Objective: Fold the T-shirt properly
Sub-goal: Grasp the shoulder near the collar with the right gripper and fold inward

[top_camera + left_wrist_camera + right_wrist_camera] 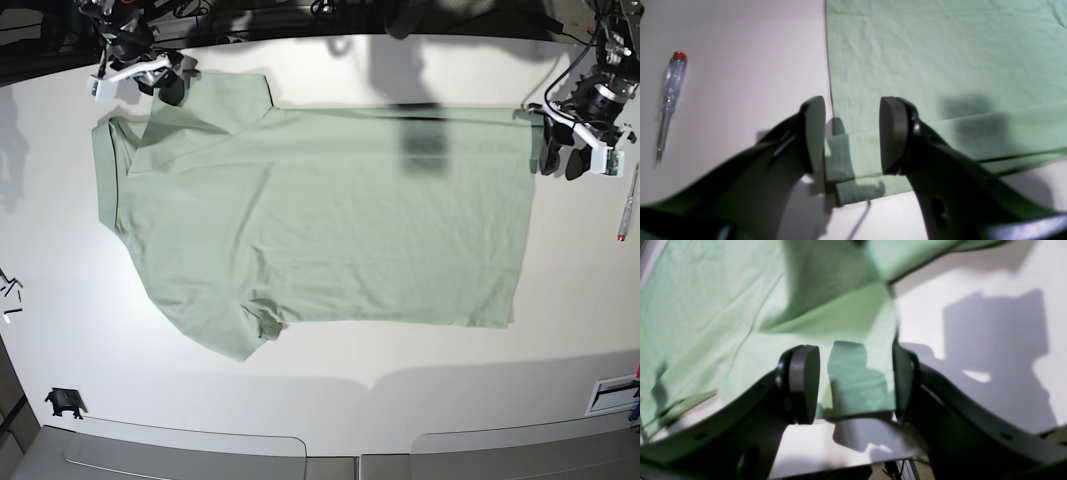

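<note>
The pale mint-green T-shirt (330, 225) lies spread flat on the white table, collar to the left and hem to the right in the base view. My left gripper (852, 136) (560, 153) is open at the far hem corner, one finger over the bare table and the other over the T-shirt (940, 66). That corner lies in the gap between them. At the far sleeve, near the shoulder, my right gripper (853, 383) (170, 88) is open too. An edge of the T-shirt (723, 323) lies between its fingers.
A clear-handled screwdriver with a red cap (671, 96) (627, 205) lies on the table just beyond the hem, close to my left gripper. A small black part (63, 402) sits at the front left, and a white slotted piece (612, 393) at the front right edge.
</note>
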